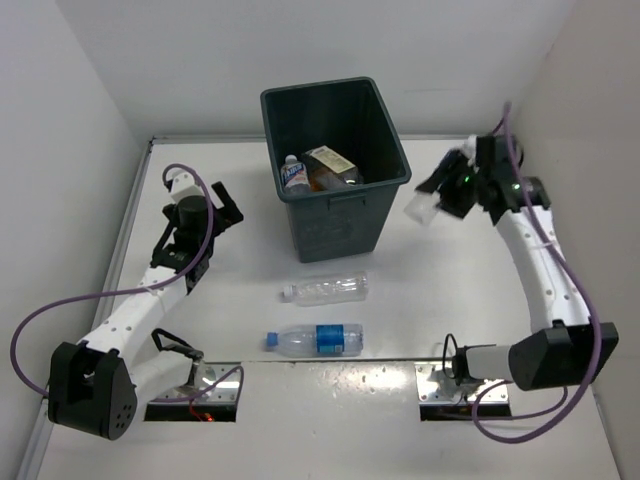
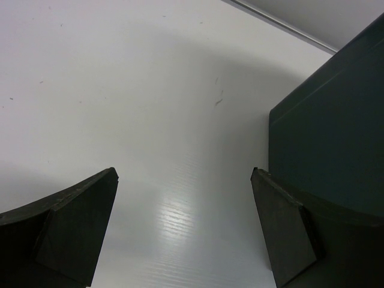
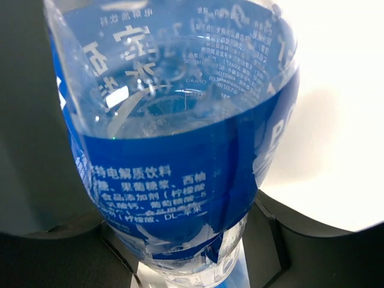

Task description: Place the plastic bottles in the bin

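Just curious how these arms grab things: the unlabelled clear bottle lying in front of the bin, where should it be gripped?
Probably mid-body, coming straight down from above. The unlabelled bottle lies on its side, cap pointing left, so the jaws should straddle its round body across the short width. The open left gripper is free.

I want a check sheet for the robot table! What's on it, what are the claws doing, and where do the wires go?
Surface: white table, faintly scuffed.
Job's things: bin upright at the back; white-blue bottle inside it; unlabelled bottle and blue-labelled bottle lying in front of it.
Clutter: yellow-brown item in the bin, unclear what.
Grippers: left gripper open, empty, beside the bin; right gripper shut on held bottle, right of the bin.
Cables: purple cables loop along both arms.
Surroundings: white walls on three sides.
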